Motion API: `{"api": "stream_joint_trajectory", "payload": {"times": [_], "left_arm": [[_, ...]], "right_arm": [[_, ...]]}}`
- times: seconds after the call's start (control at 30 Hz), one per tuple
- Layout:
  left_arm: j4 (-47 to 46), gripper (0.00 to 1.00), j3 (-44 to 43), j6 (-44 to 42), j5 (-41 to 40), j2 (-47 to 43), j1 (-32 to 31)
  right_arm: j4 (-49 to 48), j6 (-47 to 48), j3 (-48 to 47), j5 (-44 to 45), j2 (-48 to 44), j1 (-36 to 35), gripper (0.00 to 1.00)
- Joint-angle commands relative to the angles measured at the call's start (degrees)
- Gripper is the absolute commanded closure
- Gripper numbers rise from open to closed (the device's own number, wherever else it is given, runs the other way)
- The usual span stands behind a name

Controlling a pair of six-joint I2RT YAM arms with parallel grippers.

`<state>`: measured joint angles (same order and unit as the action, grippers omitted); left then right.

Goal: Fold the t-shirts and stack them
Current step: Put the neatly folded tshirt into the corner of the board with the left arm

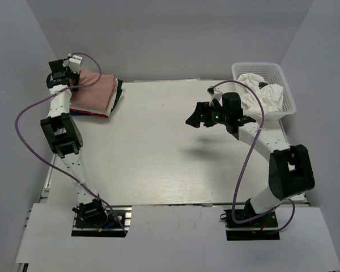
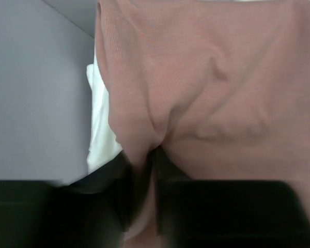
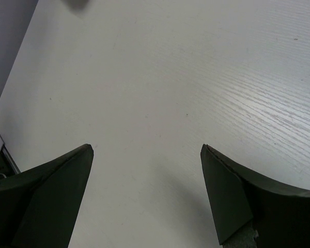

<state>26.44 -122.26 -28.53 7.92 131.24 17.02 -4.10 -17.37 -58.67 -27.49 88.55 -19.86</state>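
Left wrist: I see left gripper (image 2: 154,168) pinching the pink t-shirt (image 2: 212,103) beside the wall (image 2: 36,103); right wrist: right gripper (image 3: 147,155) gapes empty over open table (image 3: 170,77).

Two robot arms (image 1: 61,133), one stack of folded shirts (image 1: 99,96) in upper left, at least three layers showing, one pink shirt (image 1: 93,85) on top, one white basket (image 1: 252,64) in upper right, one table (image 1: 158,150)

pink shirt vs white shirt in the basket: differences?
The pink shirt lies folded atop the stack, far left; the white shirt sits crumpled in the basket, far right. The left gripper has the pink shirt between its fingers; the white shirt is untouched, the right gripper open over the table. Both are cloth.
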Motion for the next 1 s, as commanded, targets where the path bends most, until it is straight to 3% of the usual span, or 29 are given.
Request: {"api": "stream_joint_trajectory", "payload": {"times": [0.0,0.03,0.37,0.47,0.63,0.97], "left_arm": [[-3.2,0.28,-2.5,1.3,-1.0,-1.2,0.7],[-3.2,0.0,-2.5,1.8,-1.0,-1.2,0.7],[-4.2,0.0,-2.5,13.9,-6.3,-8.6,0.7],[-3.5,0.0,-0.7,15.3,-3.5,-10.6,-0.8],[-2.8,0.0,4.2,18.3,13.8,-13.8,-1.5],[2.9,0.0,-0.7,15.2,15.9,-5.8,-7.3]], "right_arm": [[0.8,0.1,-3.2,0.3,0.8,0.1,0.1],[1.3,0.2,-3.6,0.2,0.9,0.0,0.1],[0.7,-0.2,-2.2,-2.1,-0.8,0.0,0.1],[0.1,-0.6,-0.3,-2.4,-2.5,0.0,0.1],[-0.6,-0.3,3.2,-2.7,-4.5,-0.1,0.1],[1.9,2.2,4.5,0.1,-6.2,0.3,0.1]]}}
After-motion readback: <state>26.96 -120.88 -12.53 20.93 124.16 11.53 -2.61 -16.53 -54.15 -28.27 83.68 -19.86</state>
